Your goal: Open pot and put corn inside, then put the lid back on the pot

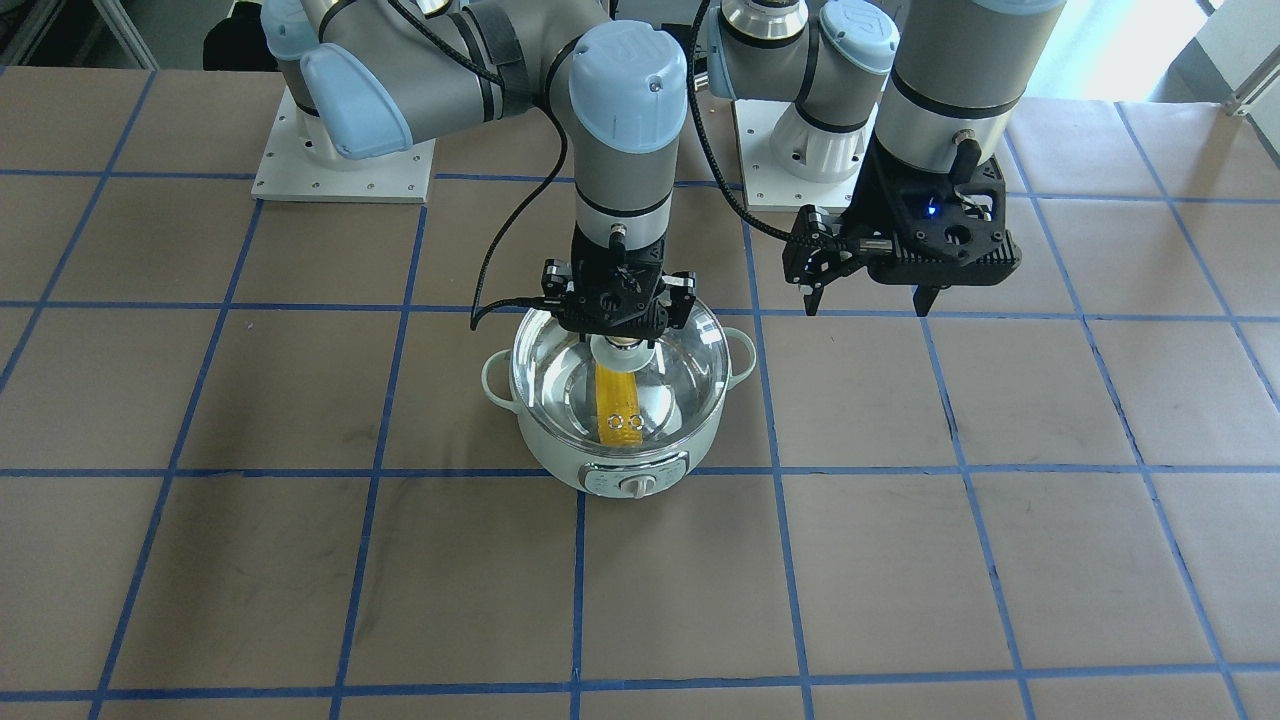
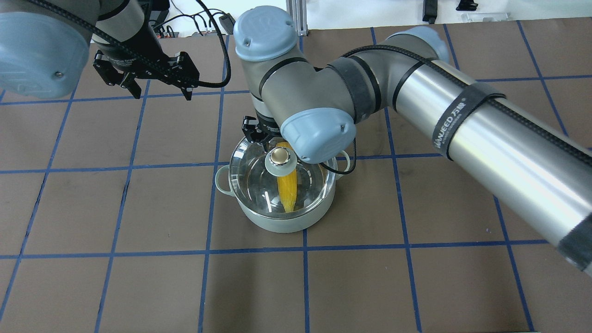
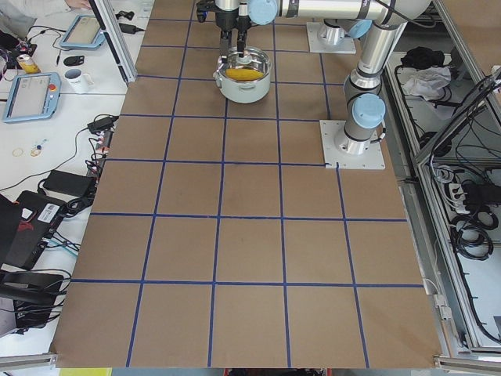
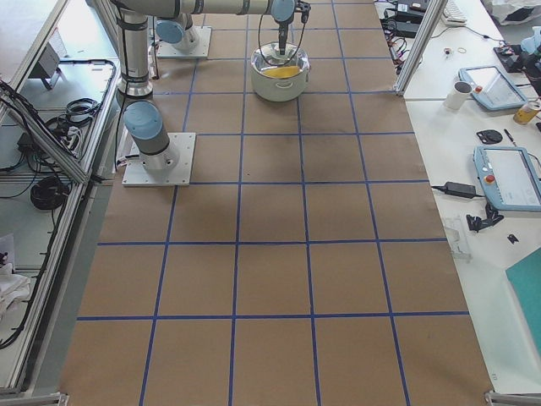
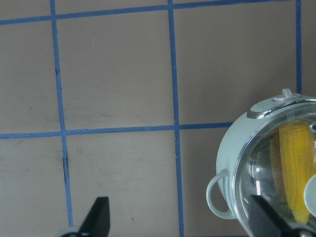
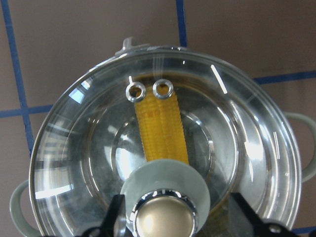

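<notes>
— Glass dome, that round clear lid (image 1: 680,370), and it lies across the top of the pale mint-green electric pot (image 1: 550,455) in the middle of the brown, blue-taped worktop (image 1: 300,560).

— And the yellow corn cob (image 1: 615,400)?

— Inside the pot, lying flat under the glass. It runs from below the beige ball knob (image 2: 280,157) toward the two little metal-ringed vent holes (image 6: 149,90).

— Has the right claw (image 6: 177,212) got hold of the knob?

— It hangs right over it, fingers (image 6: 241,210) spread one to each side. On one side there is a clear gap to the knob, so it is not clamped.

— The left claw (image 1: 868,305)?

— Wide apart and holding nothing. It hovers above bare worktop beside the pot, apart from it.
</notes>
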Robot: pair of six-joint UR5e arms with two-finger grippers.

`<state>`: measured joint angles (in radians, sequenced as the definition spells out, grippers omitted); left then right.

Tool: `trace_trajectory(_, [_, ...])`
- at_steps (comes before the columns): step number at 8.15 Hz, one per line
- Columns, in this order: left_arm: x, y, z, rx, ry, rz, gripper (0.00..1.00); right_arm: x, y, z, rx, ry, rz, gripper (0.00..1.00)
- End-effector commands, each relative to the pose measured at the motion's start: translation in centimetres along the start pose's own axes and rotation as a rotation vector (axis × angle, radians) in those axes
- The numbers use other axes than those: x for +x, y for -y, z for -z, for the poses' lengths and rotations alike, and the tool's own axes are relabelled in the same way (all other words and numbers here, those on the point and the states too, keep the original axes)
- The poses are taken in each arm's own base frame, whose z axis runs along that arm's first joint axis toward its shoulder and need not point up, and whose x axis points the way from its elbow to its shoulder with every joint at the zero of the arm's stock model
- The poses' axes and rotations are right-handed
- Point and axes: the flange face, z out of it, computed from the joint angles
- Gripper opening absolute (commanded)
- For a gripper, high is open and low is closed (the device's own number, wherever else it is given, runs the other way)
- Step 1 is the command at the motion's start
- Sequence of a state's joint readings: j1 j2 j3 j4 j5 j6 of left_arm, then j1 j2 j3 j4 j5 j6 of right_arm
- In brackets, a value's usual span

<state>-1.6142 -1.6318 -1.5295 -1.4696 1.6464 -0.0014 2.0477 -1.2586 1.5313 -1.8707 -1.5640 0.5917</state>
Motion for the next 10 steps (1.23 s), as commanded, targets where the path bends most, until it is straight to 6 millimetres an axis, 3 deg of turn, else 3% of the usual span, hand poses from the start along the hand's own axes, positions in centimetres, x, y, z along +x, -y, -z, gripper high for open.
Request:
trace_trajectory(1, [0.0, 0.0, -0.2, -0.005, 0.001, -0.003, 1.00, 5.4, 2.9, 4.5, 0.043, 0.032, 0.026, 1.00])
trace_trajectory(2, [0.0, 0.1, -0.3, -0.006, 0.001, 0.000, 1.00, 8.6, 3.9, 6.4, 0.049, 0.016, 0.108, 1.00])
trace_trajectory(4, [0.1, 0.2, -0.7, -0.014, 0.000, 0.001, 1.00, 18.0, 6.3, 10.6, 0.047, -0.002, 0.150, 1.00])
trace_trajectory(5, [0.1, 0.3, -0.8, -0.014, -0.001, 0.000, 1.00, 22.3, 6.3, 12.3, 0.030, -0.015, 0.210, 1.00])
trace_trajectory(6, [0.0, 0.3, -0.8, -0.014, 0.000, 0.001, 1.00, 25.1, 6.0, 14.1, 0.044, -0.019, 0.207, 1.00])
trace_trajectory(7, [0.1, 0.3, -0.9, -0.017, -0.001, 0.001, 1.00, 25.4, 4.5, 15.8, 0.059, -0.018, 0.198, 1.00])
trace_trajectory(10, [0.1, 0.5, -1.1, -0.017, 0.001, 0.004, 1.00, 24.5, 3.5, 17.3, 0.084, -0.001, 0.208, 1.00])
